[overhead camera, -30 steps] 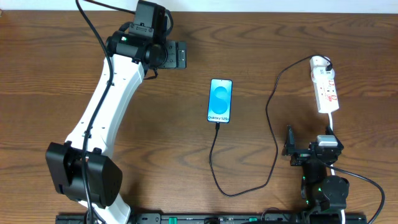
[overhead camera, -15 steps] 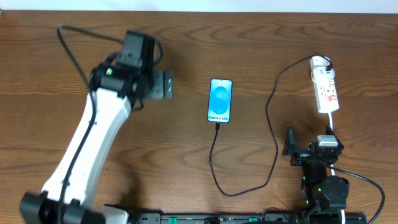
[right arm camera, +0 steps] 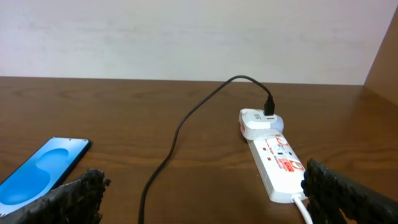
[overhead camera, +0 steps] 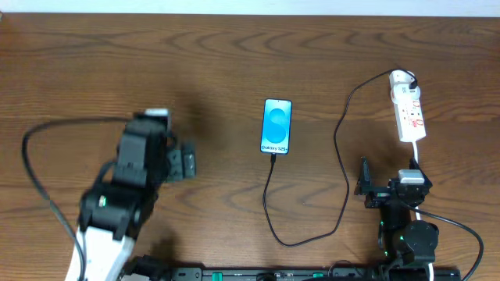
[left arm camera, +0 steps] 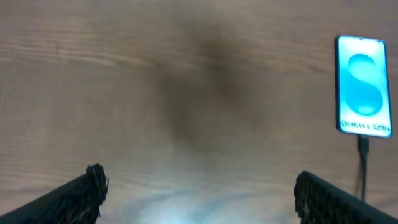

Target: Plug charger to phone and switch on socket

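The phone (overhead camera: 276, 126) lies flat mid-table with its blue screen lit; it also shows in the left wrist view (left arm camera: 364, 85) and the right wrist view (right arm camera: 43, 168). The black charger cable (overhead camera: 269, 199) meets the phone's bottom edge with its plug tip (left arm camera: 362, 146), loops toward the front and runs up to a white adapter (right arm camera: 258, 121) at the far end of the white socket (overhead camera: 409, 109). The socket also shows in the right wrist view (right arm camera: 277, 162). My left gripper (overhead camera: 186, 162) is open and empty, left of the phone. My right gripper (overhead camera: 363, 183) is open and empty, in front of the socket.
The socket's white cord (overhead camera: 418, 156) runs toward my right arm's base. A wall stands behind the table's far edge (right arm camera: 186, 37). The left arm is blurred in the overhead view.
My left arm has swung back from the far left of the table toward the front left, away from the phone. The right arm, phone, cable and socket have not moved.
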You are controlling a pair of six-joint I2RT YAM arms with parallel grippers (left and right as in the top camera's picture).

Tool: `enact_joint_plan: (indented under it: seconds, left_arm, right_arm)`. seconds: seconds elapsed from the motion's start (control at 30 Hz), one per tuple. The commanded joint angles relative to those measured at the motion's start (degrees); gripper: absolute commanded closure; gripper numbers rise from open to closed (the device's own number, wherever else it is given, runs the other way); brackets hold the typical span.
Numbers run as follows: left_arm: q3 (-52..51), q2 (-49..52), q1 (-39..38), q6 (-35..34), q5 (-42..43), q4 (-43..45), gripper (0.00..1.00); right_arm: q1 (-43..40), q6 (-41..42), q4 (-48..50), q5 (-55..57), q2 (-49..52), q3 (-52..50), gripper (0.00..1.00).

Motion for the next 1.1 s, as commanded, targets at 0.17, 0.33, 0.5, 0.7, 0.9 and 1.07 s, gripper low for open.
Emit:
enact_joint_plan:
  seconds: [0.17, 0.33, 0.5, 0.7, 0.9, 1.07]
  left_arm:
    - [-21.38, -26.05, 4.76, 1.25, 2.60, 9.60, 0.03]
    - [-30.36, -36.85, 5.64, 1.40, 2.69, 18.84, 0.03]
    - [-37.46, -42.86, 6.71, 1.38, 2.67, 26.71, 0.03]
    - [-41.42, -48.48, 9.86, 1.38, 2.67, 30.38, 0.03]
    - [-45.11, -53.33, 13.55, 1.38, 5.95, 34.62, 0.03]
    - [-48.70, -54.62, 15.89, 1.40, 10.19, 40.85, 0.03]
  right_arm:
    - [-0.24, -0.46, -0.22, 0.50, -0.42, -0.09, 0.01]
    - [-0.24, -0.46, -0.22, 0.48, -0.42, -0.09, 0.01]
    - [-0.24, -0.46, -0.20, 0.48, -0.42, -0.09, 0.01]
    - [-0.24, -0.46, -0.22, 0.48, -0.42, -0.09, 0.01]
    - [-0.24, -0.46, -0.22, 0.48, -0.42, -0.09, 0.01]
    - [-0.24, -0.46, -0.22, 0.48, -0.42, -0.09, 0.01]
